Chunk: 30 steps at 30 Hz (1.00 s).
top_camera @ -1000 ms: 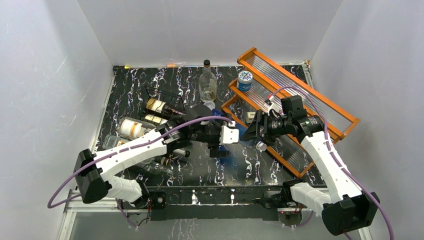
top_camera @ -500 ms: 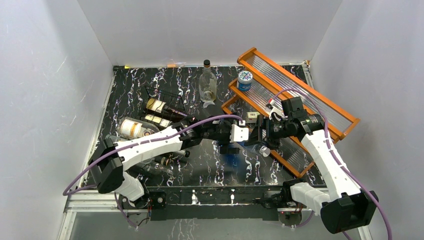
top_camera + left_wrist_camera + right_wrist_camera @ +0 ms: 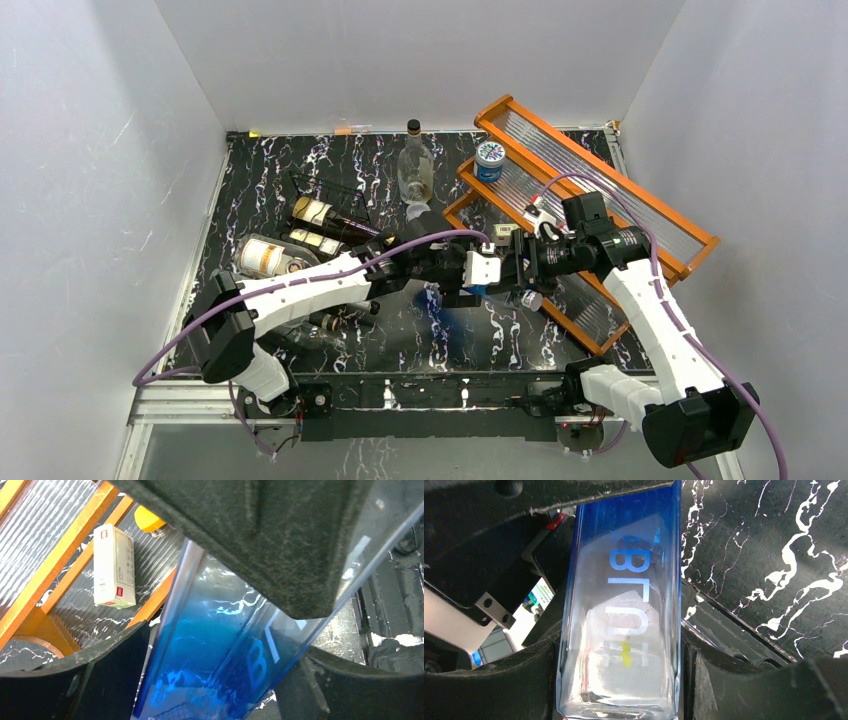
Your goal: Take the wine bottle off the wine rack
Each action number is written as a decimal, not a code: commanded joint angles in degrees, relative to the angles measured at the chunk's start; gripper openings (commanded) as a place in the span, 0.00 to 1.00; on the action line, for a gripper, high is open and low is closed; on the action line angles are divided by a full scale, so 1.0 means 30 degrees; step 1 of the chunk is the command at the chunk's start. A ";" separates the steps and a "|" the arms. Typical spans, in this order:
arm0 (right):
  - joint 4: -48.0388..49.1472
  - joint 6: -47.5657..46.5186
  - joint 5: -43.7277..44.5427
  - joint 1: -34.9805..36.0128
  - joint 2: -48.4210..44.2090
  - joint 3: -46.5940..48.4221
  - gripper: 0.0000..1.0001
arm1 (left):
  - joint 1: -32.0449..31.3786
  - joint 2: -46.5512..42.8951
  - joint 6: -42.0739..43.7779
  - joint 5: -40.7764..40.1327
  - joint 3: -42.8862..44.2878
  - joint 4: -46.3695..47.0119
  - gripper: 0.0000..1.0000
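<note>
Two robot arms reach from the near edge of a black, white-veined bench (image 3: pixel 265 170) and meet over its middle, both on one wine bottle (image 3: pixel 624 615). The bottle is clear glass tinted blue, flat-sided, with pale lettering. It appears to be held roughly level above the bench, well apart from the rack.

The right hand (image 3: pixel 621 680) pinches it: its wrist view shows a dark finger pressed against each flat side. The left hand (image 3: pixel 220 685) comes from the opposite side and straddles the same bottle, with a finger just beside each edge. Whether those fingers press the glass or only bracket it cannot be told. Two hands on one bottle suggest a hand-over, or a second hold to steady smooth glass before it is set down.

Farther back on the left stands the wine rack (image 3: pixel 335 190), a low frame of thin black wire, with other labelled bottles (image 3: pixel 318 213) lying on and around it. On the right, an orange wood-framed shelf (image 3: pixel 640 187) with ribbed clear panels lies askew. A blue-lidded jar (image 3: pixel 489 157) sits on it, and a small white box (image 3: pixel 115 565) rests on one panel. At the far edge a clear bottle (image 3: pixel 415 168) stands upright.
</note>
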 commanded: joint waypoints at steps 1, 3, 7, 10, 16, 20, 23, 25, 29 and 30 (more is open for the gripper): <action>0.1990 -0.0576 -0.3367 -0.0025 -0.0495 0.1727 0.00 | -0.0042 -0.0637 -0.0368 0.0691 0.0030 0.0638 0.70; 0.1882 -0.0646 -0.2964 -0.0025 -0.0438 0.2032 0.08 | -0.0040 -0.0770 -0.0732 0.0877 -0.0221 0.0851 0.53; 0.2090 -0.0689 -0.2168 -0.0040 -0.0483 0.2520 0.35 | -0.0040 -0.0922 -0.1750 0.0998 -0.0899 0.1909 0.25; 0.2450 -0.0595 -0.1666 -0.0027 -0.0530 0.2540 0.54 | -0.0040 -0.0813 -0.2463 0.1001 -0.1206 0.2457 0.03; 0.2394 -0.0475 -0.0232 -0.0025 -0.0267 0.2354 0.79 | -0.0040 -0.1587 -0.4142 0.0519 -0.3143 0.5845 0.00; 0.2691 -0.0046 0.1037 -0.0047 -0.0401 0.2786 0.93 | -0.0036 -0.2116 -0.5279 0.0037 -0.4115 0.7812 0.00; 0.3495 0.0506 0.1566 -0.0040 -0.0556 0.3083 0.98 | -0.0051 -0.2027 -0.6031 -0.0455 -0.4191 0.8005 0.00; 0.3739 0.0740 0.2072 -0.0026 -0.0515 0.3429 0.98 | -0.0040 -0.2060 -0.6502 -0.0879 -0.4298 0.8161 0.00; 0.3615 0.1131 0.5026 -0.0025 -0.0400 0.4758 0.98 | -0.0040 -0.2638 -0.7672 -0.2194 -0.4880 0.9101 0.00; 0.3609 0.1223 0.5863 -0.0025 -0.0468 0.5034 0.98 | -0.0040 -0.2842 -0.7965 -0.2818 -0.5045 0.9482 0.00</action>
